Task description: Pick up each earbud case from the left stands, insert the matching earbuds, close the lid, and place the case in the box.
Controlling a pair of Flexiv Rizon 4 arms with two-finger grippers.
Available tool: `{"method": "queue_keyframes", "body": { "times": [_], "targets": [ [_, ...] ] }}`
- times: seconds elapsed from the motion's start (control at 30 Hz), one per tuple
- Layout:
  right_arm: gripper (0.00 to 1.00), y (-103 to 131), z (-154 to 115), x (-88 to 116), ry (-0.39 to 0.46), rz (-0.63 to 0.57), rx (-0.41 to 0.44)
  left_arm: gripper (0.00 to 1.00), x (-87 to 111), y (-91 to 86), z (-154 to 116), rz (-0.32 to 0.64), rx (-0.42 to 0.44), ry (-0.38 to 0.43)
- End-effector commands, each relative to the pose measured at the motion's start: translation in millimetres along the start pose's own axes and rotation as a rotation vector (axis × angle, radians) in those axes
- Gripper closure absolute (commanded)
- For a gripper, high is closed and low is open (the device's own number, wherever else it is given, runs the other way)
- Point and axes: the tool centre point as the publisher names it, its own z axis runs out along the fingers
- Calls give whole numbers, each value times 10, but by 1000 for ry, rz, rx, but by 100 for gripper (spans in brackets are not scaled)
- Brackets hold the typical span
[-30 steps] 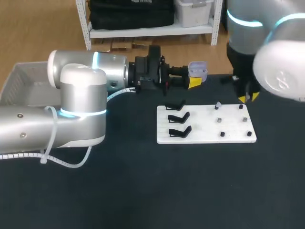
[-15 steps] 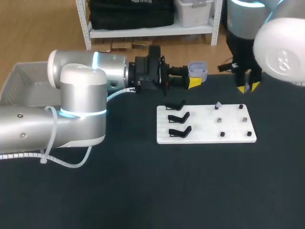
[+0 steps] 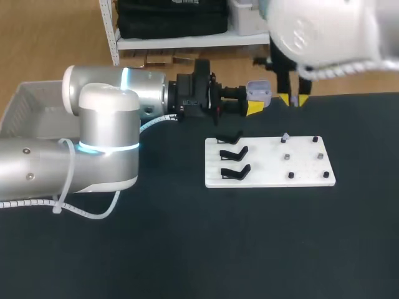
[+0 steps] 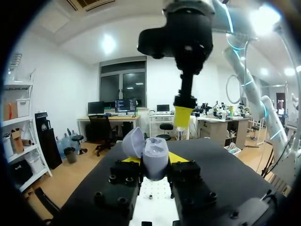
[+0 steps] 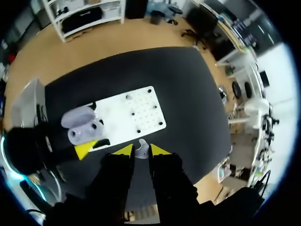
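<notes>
My left gripper (image 3: 256,100) is shut on a lavender earbud case (image 3: 259,91), held level above the table's far side. Its lid stands open, and in the left wrist view the case (image 4: 155,157) sits between the fingers. My right gripper (image 3: 292,99) hangs just right of the case, fingers pointing down. In the right wrist view this gripper (image 5: 142,150) is shut on a small pale earbud (image 5: 141,149), with the open case (image 5: 85,127) ahead of it and to one side. Another pale earbud (image 3: 285,137) stands on the white board (image 3: 269,179).
The white board carries three black stands (image 3: 232,156) on its left half and several dark pegs (image 3: 290,175) on its right half. A grey basket (image 3: 25,103) sits at the table's far left, behind my left arm.
My right arm has swung leftward and away from the board's right end with the earbud, coming up beside the held case. The left arm and case have not moved.
</notes>
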Motion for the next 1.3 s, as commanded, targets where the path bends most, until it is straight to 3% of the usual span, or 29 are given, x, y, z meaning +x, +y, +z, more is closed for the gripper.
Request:
{"method": "queue_keyframes", "body": {
  "times": [0.03,0.4,1.3],
  "targets": [
    [100,142,-137,-71,53,94,43,100,17,-13,-2,5,-5,-8],
    [100,429,-242,-142,-2,74,23,100,17,-13,-2,5,-5,-8],
    [100,596,-158,-65,11,55,19,100,17,-13,-2,5,-5,-8]
  ]
}}
